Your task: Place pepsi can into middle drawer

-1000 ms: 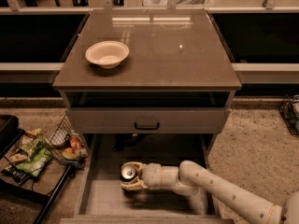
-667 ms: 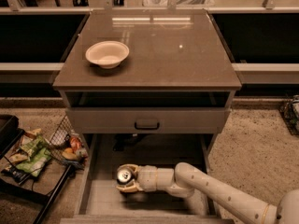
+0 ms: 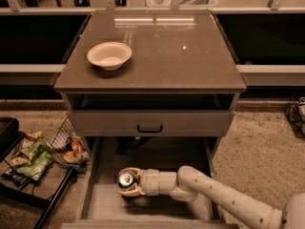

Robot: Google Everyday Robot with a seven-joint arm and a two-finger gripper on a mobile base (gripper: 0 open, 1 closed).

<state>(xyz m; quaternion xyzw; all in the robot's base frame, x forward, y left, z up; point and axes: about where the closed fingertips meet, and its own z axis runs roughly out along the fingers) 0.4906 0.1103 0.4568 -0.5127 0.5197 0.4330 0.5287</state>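
The gripper [image 3: 123, 184] sits low inside the pulled-out middle drawer [image 3: 106, 203], toward its left half, with its pale fingers [image 3: 129, 191] opening on either side of the pepsi can [image 3: 126, 178]. The can stands upright between them, its silver top facing up and its dark body mostly hidden by the fingers; whether its base touches the drawer floor cannot be told. Behind the gripper the cream-coloured arm [image 3: 214, 197] runs off to the right and down toward the lower right corner, crossing over the drawer's right wall. The drawer's pale floor shows bare in front of and to the left of the can. Just above, the grey drawer front [image 3: 190, 123] with its black handle [image 3: 149, 127] is closed, and over that lies an open dark slot beneath the brown cabinet top [image 3: 171, 56]. A white bowl [image 3: 109, 55] rests on the left part of that top, well apart from the can. On the floor to the left of the cabinet, a wire basket [image 3: 59, 140] holds snack packets [image 3: 33, 154].
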